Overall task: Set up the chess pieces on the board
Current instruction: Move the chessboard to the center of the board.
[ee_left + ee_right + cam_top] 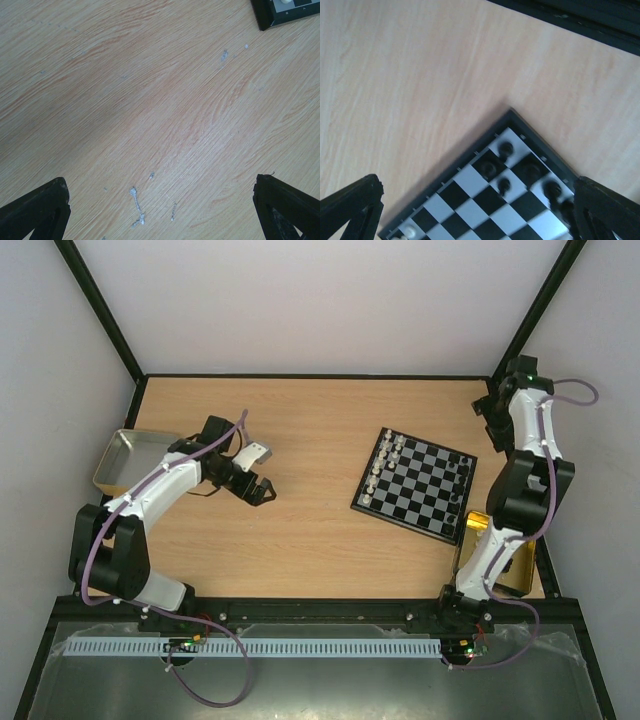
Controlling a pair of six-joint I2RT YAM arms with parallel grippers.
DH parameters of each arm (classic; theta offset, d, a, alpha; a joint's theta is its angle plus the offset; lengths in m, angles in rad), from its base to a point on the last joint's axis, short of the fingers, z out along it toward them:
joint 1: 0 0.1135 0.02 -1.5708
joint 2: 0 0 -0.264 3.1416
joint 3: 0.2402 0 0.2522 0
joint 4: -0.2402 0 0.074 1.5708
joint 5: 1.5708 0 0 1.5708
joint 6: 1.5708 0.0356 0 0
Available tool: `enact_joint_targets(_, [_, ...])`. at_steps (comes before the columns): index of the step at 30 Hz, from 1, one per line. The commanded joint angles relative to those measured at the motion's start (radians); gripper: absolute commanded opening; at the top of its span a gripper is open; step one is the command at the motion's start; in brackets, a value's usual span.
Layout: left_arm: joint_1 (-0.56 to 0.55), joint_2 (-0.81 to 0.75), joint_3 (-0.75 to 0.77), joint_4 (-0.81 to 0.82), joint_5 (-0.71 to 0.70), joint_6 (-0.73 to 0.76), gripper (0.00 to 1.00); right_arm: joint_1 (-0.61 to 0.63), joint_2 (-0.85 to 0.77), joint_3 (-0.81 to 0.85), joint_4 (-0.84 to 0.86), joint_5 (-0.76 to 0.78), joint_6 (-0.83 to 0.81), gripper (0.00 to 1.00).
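The small black-and-white checked chessboard (462,199) lies lower centre, between the spread fingers of the right gripper (477,186). The left gripper (160,181), also spread, sees its corner upper right.

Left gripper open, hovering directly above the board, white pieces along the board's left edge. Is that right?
No. The left gripper hovers above bare table, left of the board; the left wrist view shows only the board's corner. Open jaws and white pieces stand as stated.

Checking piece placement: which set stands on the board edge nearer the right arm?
The black set, along the board's right edge; the white set lines the left edge.
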Motion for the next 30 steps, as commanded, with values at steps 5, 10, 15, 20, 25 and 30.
enact_joint_targets(5, [-0.007,-0.015,0.004,0.003,-0.021,-0.015,0.99,-0.012,0.164,0.169,-0.080,0.019,0.032,0.96])
enact_joint_targets(10, [-0.007,-0.021,-0.008,0.007,-0.039,-0.014,0.99,-0.036,0.209,0.155,-0.072,0.029,0.017,0.96])
enact_joint_targets(15, [-0.006,-0.023,-0.008,0.008,-0.063,-0.016,0.99,-0.042,0.238,0.128,-0.076,0.045,-0.019,0.98])
enact_joint_targets(20, [-0.007,-0.023,-0.006,0.007,-0.078,-0.017,1.00,-0.053,0.238,0.048,-0.038,0.036,-0.049,0.99])
enact_joint_targets(25, [-0.006,-0.029,-0.007,0.001,-0.101,-0.014,0.99,-0.061,0.270,0.014,-0.025,-0.008,-0.103,1.00])
enact_joint_targets(30, [-0.005,-0.034,-0.013,0.001,-0.113,-0.012,1.00,-0.071,0.291,0.000,-0.021,-0.008,-0.130,0.98])
